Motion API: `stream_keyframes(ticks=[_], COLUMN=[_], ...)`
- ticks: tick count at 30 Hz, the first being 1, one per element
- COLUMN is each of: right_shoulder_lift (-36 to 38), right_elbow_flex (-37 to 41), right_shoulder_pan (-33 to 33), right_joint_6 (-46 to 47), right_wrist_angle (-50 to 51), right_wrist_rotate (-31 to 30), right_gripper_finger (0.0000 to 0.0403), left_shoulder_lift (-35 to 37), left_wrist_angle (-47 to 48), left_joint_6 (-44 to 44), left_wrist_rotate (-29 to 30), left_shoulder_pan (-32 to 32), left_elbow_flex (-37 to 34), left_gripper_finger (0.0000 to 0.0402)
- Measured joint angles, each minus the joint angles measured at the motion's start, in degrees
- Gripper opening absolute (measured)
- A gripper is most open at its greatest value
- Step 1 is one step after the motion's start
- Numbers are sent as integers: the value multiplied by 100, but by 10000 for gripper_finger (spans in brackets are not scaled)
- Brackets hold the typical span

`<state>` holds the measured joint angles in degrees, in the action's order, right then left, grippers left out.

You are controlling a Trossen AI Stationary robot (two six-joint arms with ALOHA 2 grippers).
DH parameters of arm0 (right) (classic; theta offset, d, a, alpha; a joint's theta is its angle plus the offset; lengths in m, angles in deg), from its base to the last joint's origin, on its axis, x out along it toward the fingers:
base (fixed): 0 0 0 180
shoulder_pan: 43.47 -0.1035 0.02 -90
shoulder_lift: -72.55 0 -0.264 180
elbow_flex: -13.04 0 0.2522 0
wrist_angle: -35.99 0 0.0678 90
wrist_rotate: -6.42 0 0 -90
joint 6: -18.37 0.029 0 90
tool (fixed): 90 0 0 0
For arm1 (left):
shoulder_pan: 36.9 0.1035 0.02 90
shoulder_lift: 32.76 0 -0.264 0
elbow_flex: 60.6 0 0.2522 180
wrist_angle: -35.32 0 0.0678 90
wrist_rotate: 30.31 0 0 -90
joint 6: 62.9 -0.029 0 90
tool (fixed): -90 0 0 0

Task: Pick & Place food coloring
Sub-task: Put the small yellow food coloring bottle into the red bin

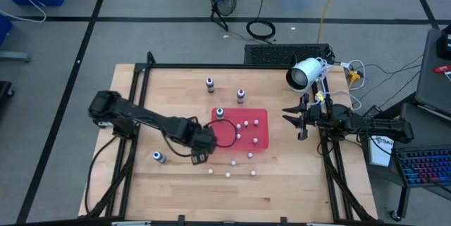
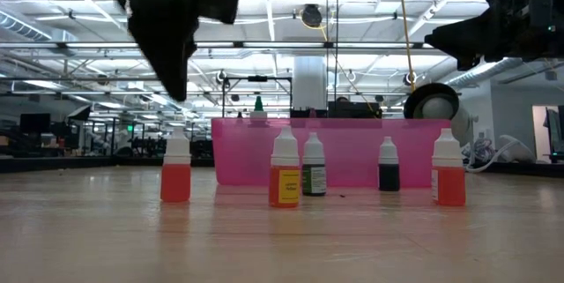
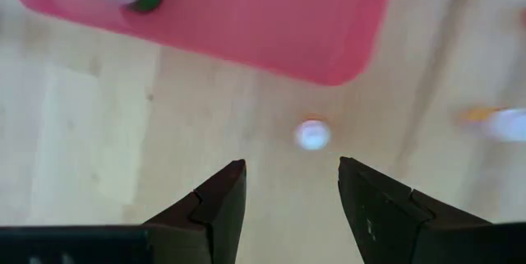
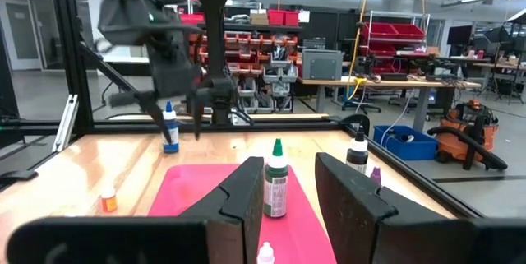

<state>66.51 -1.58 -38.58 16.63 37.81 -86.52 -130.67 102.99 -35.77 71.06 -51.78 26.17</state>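
The red tray (image 1: 259, 140) lies mid-table. A green food coloring bottle (image 1: 219, 113) stands in its far left corner, and several white-topped bottles stand in it. Two dark bottles (image 1: 209, 83) (image 1: 240, 96) stand on the table beyond the tray. A blue bottle (image 1: 158, 157) stands at the near left. My left gripper (image 1: 199, 158) is open and points down at the tray's near left corner, above a white-topped bottle (image 3: 312, 135) that stands just ahead of its fingers. My right gripper (image 1: 290, 117) is open and empty to the right of the tray.
Several small bottles (image 1: 227, 175) stand on the table just near of the tray; in the low view they show with orange-red (image 2: 285, 177) and dark bodies. A white camera (image 1: 304, 73) stands at the table's far right.
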Motion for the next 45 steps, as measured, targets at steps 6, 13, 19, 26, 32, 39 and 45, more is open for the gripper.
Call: stream_keyframes(ticks=[6, 13, 19, 26, 32, 39, 45], right_shoulder_lift=[0, 0, 0, 0, 0, -2, -2], right_elbow_flex=[-1, 1, -1, 0, -1, 1, 1], right_shoulder_pan=[0, 0, 0, 0, 0, 0, 0], right_joint_6=[0, 0, 0, 0, 0, 0, 0], right_wrist_angle=[1, 15, 15, 15, 16, 12, 10], right_wrist_rotate=[0, 0, 0, 0, 0, 0, 0], right_gripper_finger=[100, 100, 100, 100, 100, 100, 100], left_shoulder_lift=[122, 120, 120, 119, -14, -235, -232], left_wrist_angle=[-822, -1510, -1909, -1911, -2019, -2080, -2057], left_joint_6=[-598, -611, -786, -797, -804, -887, -882], left_wrist_rotate=[-62, -404, -382, -386, -416, -583, -579], left_shoulder_pan=[-94, -68, 54, 223, 213, 201, 206], left_elbow_flex=[-846, -1173, -1173, -1173, -1173, -1173, -1173], left_gripper_finger=[195, 195, 195, 195, 195, 195, 195])
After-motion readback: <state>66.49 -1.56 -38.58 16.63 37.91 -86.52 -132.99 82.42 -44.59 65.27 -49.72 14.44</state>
